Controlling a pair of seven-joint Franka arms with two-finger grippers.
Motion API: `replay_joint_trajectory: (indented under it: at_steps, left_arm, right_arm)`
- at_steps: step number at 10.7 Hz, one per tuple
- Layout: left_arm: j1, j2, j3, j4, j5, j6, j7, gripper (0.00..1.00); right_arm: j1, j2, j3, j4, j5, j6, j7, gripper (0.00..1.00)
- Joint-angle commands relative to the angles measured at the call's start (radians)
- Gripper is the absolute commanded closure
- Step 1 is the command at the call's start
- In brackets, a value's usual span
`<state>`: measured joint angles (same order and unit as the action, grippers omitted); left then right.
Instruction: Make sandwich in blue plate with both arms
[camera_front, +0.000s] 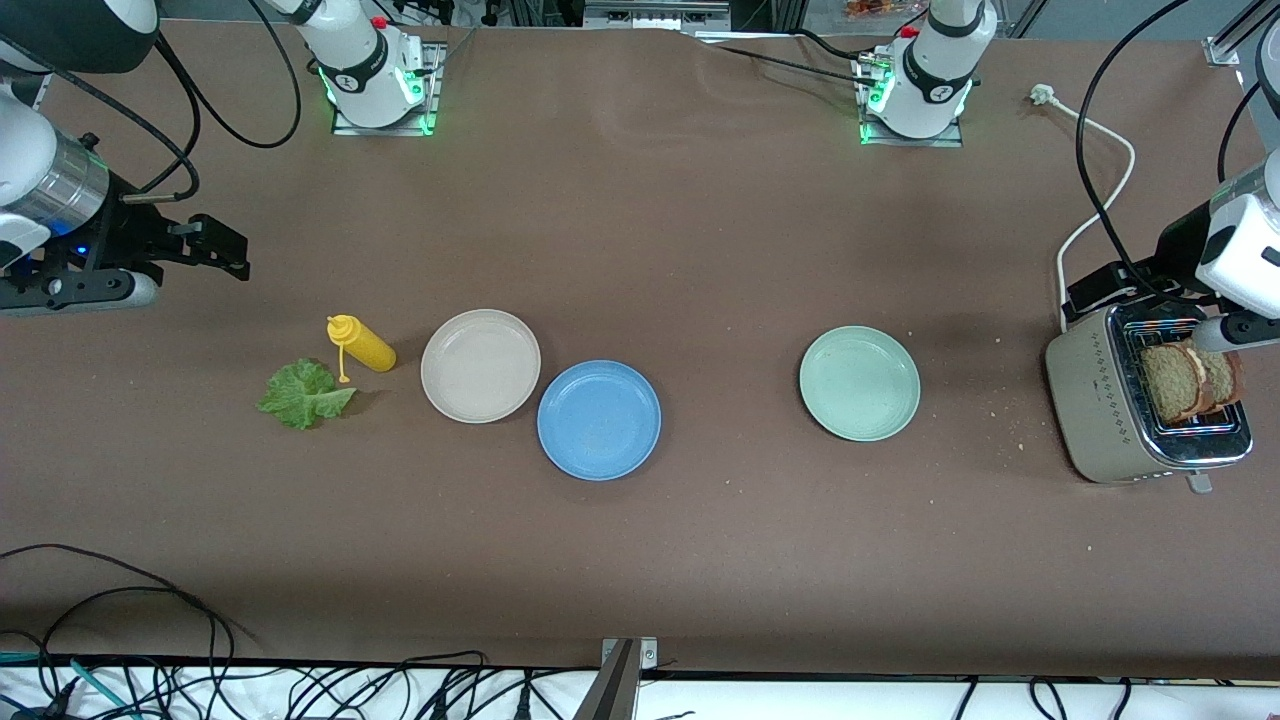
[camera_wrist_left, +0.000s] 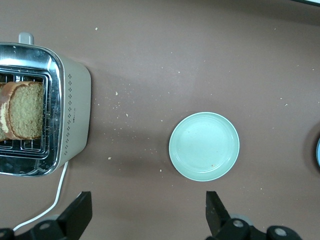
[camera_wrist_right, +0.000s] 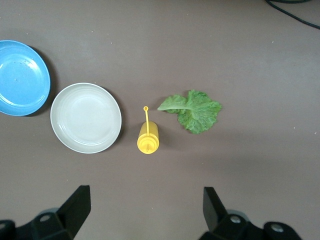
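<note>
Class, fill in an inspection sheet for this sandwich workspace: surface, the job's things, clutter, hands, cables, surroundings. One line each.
Surface: brown table, crumbs near the toaster.
Job's things: blue plate bare, close to the cream plate; two toast slices upright in the toaster; lettuce flat on the table beside the yellow bottle.
Clutter: mint plate, bare.
Hands: left hand open, up over the table beside the toaster; right hand open, up over the table near the bottle.
Cables: white toaster cord; black cables along the camera-side edge.
Surroundings: two arm bases, green lights on.
</note>
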<state>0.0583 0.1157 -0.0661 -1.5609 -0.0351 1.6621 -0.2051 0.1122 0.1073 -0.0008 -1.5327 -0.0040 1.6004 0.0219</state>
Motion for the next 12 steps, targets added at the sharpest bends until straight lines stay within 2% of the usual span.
replay_joint_trajectory:
  at_steps: [1, 12]
  left_arm:
    - [-0.002, -0.001, 0.006, 0.016, -0.017, -0.008, 0.006, 0.0]
    - [0.005, -0.001, 0.008, 0.042, -0.012, -0.018, 0.004, 0.0]
  right_arm:
    - [0.003, -0.018, 0.001, -0.007, 0.009, 0.003, 0.012, 0.0]
    - [0.003, -0.018, 0.001, -0.007, 0.009, 0.003, 0.012, 0.0]
